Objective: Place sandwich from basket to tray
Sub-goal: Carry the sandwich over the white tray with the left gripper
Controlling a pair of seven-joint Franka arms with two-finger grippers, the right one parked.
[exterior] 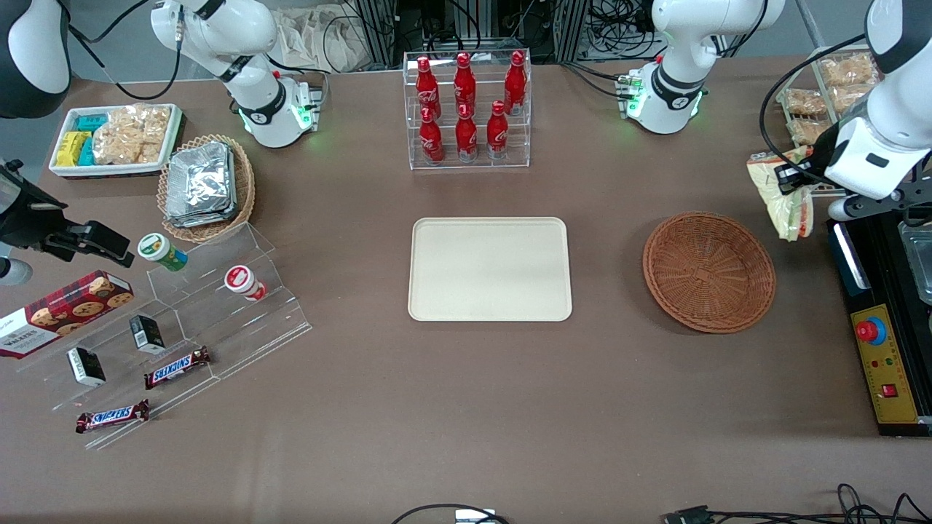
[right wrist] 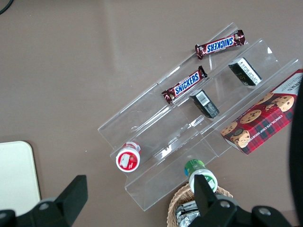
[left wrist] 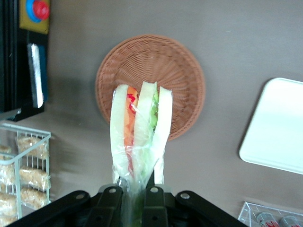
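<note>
I had the hand (left wrist: pixel 131 196) clamped on the one sandwich (left wrist: pixel 139 130), held in the air just off the empty wicker basket (exterior: pixel 708 271), toward the working arm's end of the tabletop (exterior: pixel 466 407). I judged the carry underway; next it needed swinging over the one tray (exterior: pixel 489 268), lowering, then release
</note>
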